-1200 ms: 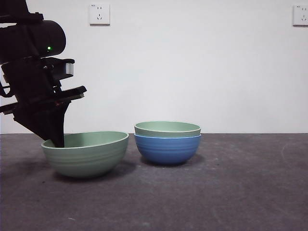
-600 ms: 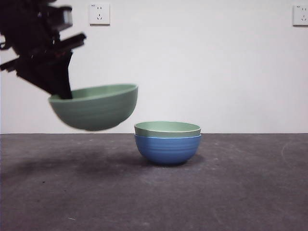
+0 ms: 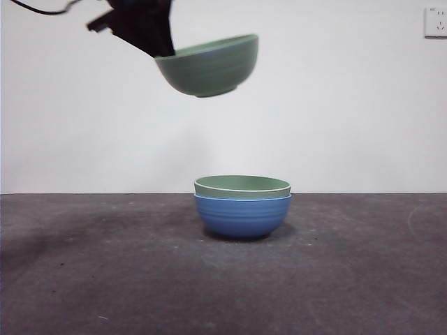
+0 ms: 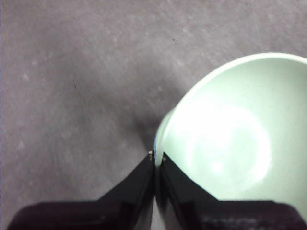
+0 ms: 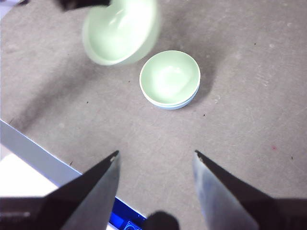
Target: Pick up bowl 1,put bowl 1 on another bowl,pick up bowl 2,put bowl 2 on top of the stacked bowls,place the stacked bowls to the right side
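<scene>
**Second green bowl carried high above the two-bowl stack**

We see the left gripper (image 4: 156, 160) clenched on the rim of bowl 2 (image 3: 208, 65), one jaw inside the wall and one outside. We judge that this rim pinch is chosen because the bowl is too wide to span; as a result the bowl hangs off to one side of the jaws and tilts, its far rim riser higher than the held edge in the front view. It is airborne, well above the table (image 3: 363, 279) and a little to the gripper's side of the stack, so we judge the step in hand to be the carry toward placement.

Below, bowl 1 (image 3: 242, 185) sits nested in another bowl (image 3: 242, 217), only its pale rim and a narrow band showing above the blue wall. The two rest level on the table. The right wrist view confirms the nesting from above: a green interior ringed by a thin blue edge.

All three bowls appear empty; the held bowl's interior shows only a bright glare in the left wrist view.

The right gripper (image 5: 156, 163) waits well apart from the bowls, jaws spread and holding nothing.
</scene>
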Tool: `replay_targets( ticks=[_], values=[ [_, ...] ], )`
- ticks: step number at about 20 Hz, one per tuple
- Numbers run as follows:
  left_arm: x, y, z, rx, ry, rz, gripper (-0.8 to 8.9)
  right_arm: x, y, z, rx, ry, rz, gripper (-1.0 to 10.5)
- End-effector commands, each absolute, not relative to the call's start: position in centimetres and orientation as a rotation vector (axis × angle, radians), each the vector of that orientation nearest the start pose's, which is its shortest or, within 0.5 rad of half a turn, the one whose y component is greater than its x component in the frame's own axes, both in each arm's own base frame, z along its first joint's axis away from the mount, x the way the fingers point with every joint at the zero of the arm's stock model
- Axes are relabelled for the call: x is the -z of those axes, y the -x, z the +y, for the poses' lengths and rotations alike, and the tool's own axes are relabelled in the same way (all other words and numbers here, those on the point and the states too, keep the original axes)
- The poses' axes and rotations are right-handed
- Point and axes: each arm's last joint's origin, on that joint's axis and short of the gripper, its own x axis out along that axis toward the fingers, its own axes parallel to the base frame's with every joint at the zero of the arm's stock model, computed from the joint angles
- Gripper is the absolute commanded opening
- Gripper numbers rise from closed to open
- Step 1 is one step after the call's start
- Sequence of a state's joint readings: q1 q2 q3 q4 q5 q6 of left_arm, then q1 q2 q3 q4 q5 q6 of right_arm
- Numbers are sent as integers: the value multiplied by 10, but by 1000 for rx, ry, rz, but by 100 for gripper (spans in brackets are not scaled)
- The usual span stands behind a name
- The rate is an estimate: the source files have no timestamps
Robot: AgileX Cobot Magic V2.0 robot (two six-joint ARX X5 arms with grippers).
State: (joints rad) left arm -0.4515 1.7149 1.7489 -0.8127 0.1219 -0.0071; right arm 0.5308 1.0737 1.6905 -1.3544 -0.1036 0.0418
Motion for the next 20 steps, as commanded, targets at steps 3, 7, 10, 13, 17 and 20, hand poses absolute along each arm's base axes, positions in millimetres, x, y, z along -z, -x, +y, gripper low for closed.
replay_targets(
  ticks=[3,7,10,13,17,20],
  values=[
    [-339,-364,-190,561,-169,858,-8,-461,-109,68,-586,120,756,253],
    [-296,-381,-208,562,-213,951,-8,-461,-109,68,-587,122,755,253],
    [-276,-389,-217,565,-225,978,-8,-461,-109,68,-587,122,755,253],
    [-265,-392,-222,564,-234,994,-8,-461,-109,68,-587,122,756,252],
    [-261,-393,-227,559,-247,989,-8,-461,-109,68,-588,122,756,253],
    [-256,-392,-232,565,-256,997,-8,-461,-109,68,-588,121,756,253]
  ],
)
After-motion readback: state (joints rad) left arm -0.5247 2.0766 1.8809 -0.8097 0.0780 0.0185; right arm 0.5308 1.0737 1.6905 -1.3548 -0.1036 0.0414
